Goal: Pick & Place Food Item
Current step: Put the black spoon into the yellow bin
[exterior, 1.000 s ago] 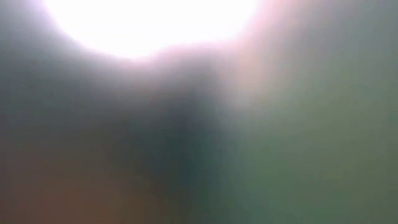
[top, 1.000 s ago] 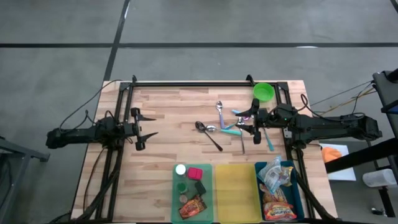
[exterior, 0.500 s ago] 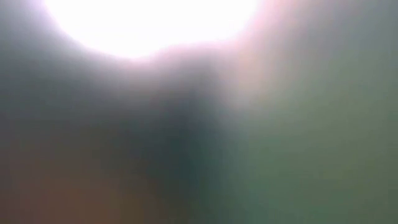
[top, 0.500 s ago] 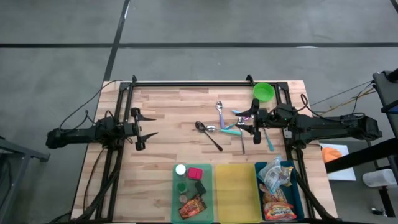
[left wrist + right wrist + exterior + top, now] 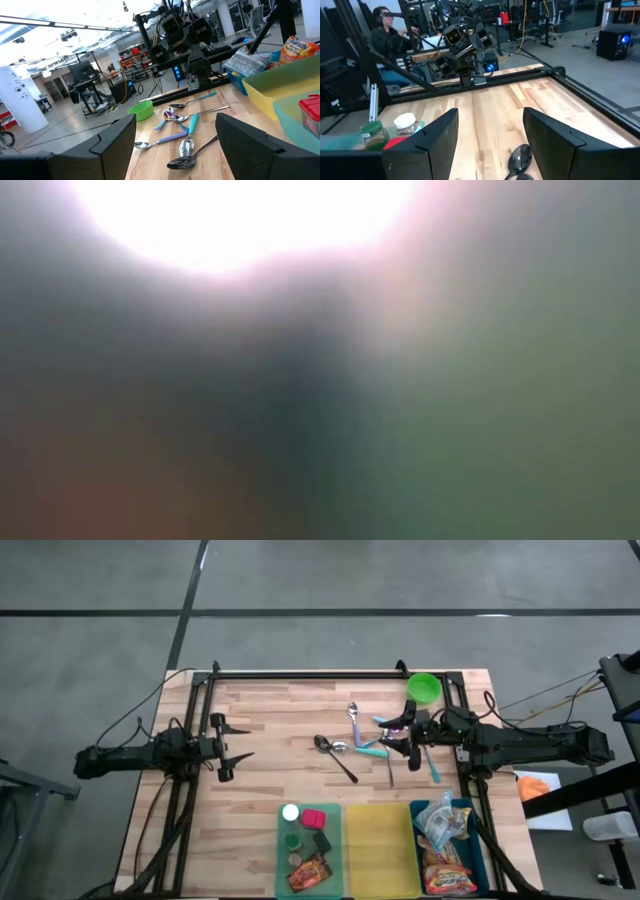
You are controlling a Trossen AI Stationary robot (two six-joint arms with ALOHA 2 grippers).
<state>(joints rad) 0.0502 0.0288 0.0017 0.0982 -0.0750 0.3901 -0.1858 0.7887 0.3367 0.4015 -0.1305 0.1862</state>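
Two end effectors spread, empty | snack bag (image 5: 447, 879): orange, crinkled, in blue bin (image 5: 478, 840)

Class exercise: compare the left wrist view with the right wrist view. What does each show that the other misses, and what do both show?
Only the left wrist view shows the green bowl, the cluster of utensils, the yellow bin and the snack bags. Only the right wrist view shows a seated person and two small jars. Both show the wooden table, the opposite arm, and their own open claw.
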